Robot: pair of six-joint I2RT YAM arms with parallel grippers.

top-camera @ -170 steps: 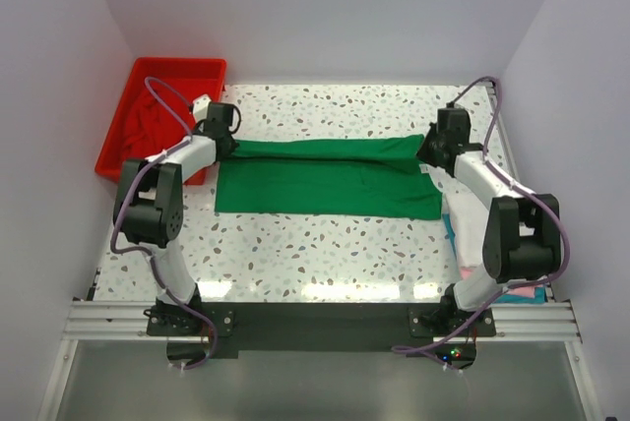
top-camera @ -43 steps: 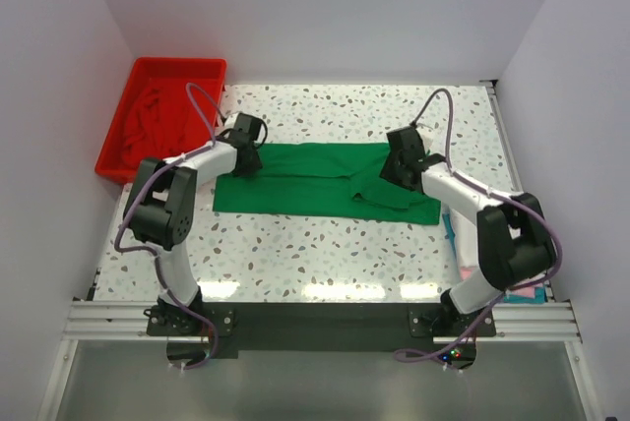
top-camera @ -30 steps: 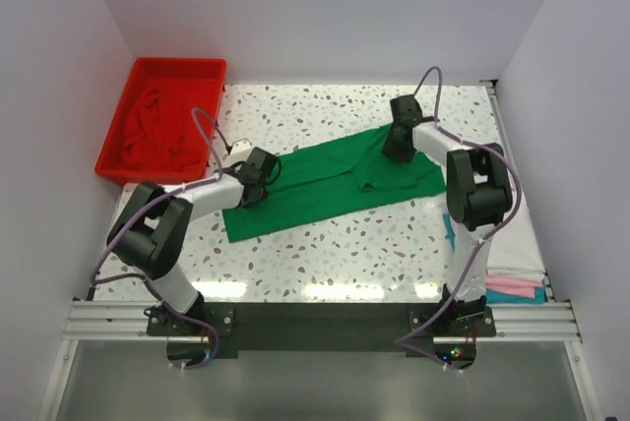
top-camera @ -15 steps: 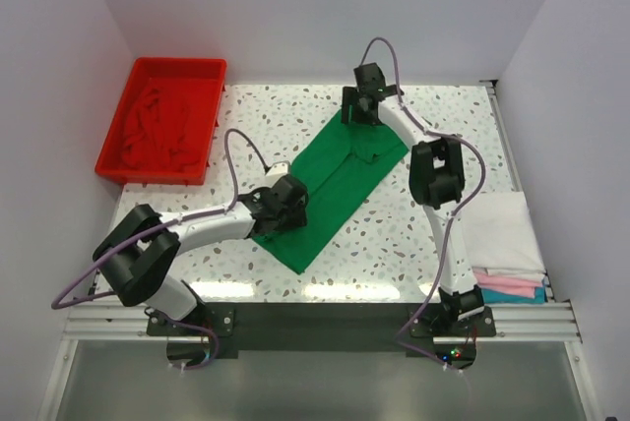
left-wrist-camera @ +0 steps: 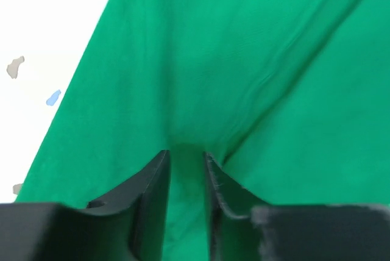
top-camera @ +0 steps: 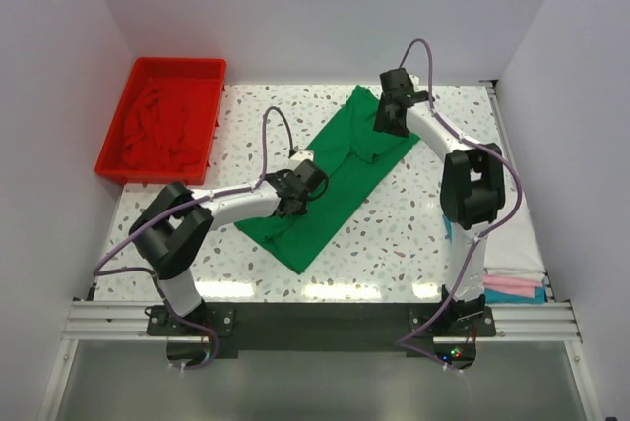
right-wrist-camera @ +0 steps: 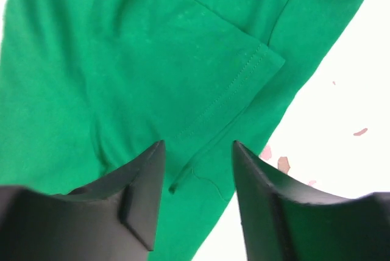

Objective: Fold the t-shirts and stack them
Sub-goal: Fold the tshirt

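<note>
Green t-shirt point(top-camera: 346, 183) lies diagonally mid-frame; left end effector point(left-wrist-camera: 186, 156) is closing on its cloth, right end effector point(right-wrist-camera: 198, 146) hangs spread open over its sleeve

Five t-shirts point(top-camera: 340, 175), one tray point(top-camera: 177, 65), two arms point(top-camera: 236, 207)

I see a speckled white desk point(top-camera: 413, 234) boxed by plain pale walls point(top-camera: 295, 8); light glares along its near edge.
</note>
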